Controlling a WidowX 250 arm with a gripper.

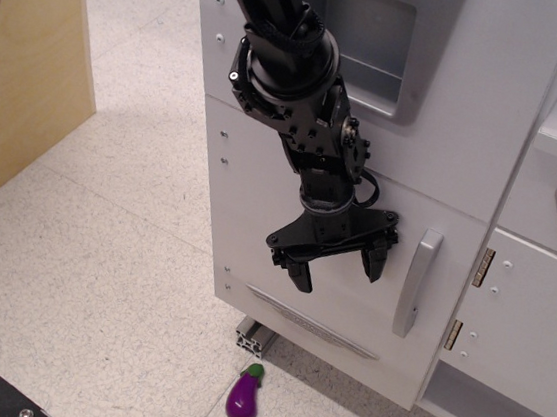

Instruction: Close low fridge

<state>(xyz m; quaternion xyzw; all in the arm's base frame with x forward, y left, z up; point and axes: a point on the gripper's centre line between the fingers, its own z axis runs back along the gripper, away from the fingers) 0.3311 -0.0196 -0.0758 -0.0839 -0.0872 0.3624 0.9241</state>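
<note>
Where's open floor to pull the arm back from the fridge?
Bare floor lies left of the fridge door, up to the wooden panel. It is tight below the gripper: an eggplant and a metal bracket sit there. The grey handle is close on the right.

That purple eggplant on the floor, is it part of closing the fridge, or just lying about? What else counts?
Part of the job:
low fridge door, now flush with the cabinet
grey handle
gripper, open, in front of the door

Just lying about:
purple eggplant
upper dispenser panel
side cabinet door
</note>
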